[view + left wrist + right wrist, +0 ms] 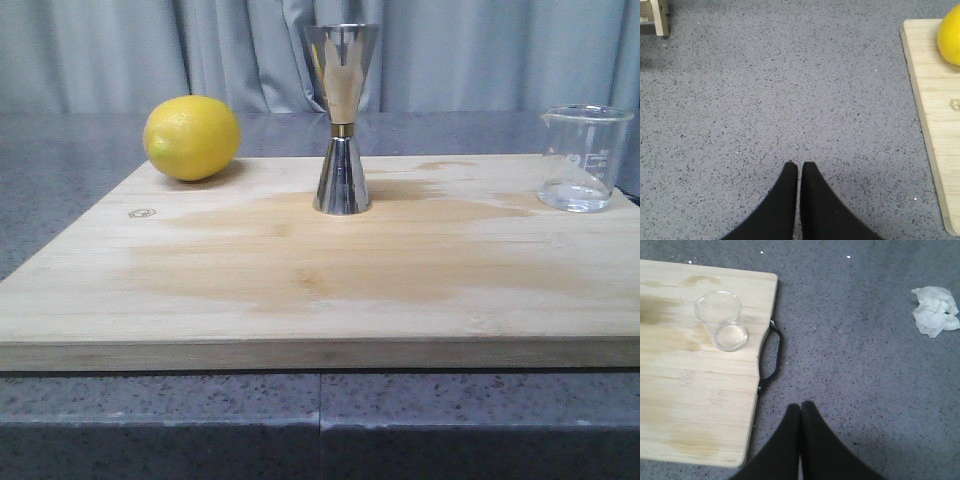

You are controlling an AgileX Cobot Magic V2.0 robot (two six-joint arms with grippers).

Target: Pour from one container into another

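On a grey speckled counter before a curtain, we see a board [300, 290] with damp stains carrying the jigger [341, 120] upright at centre, the beaker [583, 158] near its right edge with little in it, and a lemon [191, 137] at the left. We keep both arms off the board: the left gripper [799, 165] and right gripper [800, 405] hang closed and empty over bare counter, the right one nearer the beaker, so probably the one to grasp it.

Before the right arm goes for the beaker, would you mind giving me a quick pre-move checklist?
1. Beaker upright on the board, right edge: ok.
2. Beaker holds liquid: cannot tell.
3. Jigger upright, mid-board, apart from the lemon: ok.
4. Right gripper open for grasping: not ok, fingers shut.
5. Left gripper over bare counter, off the board: ok.
6. Board dry: not ok, darker stains show.
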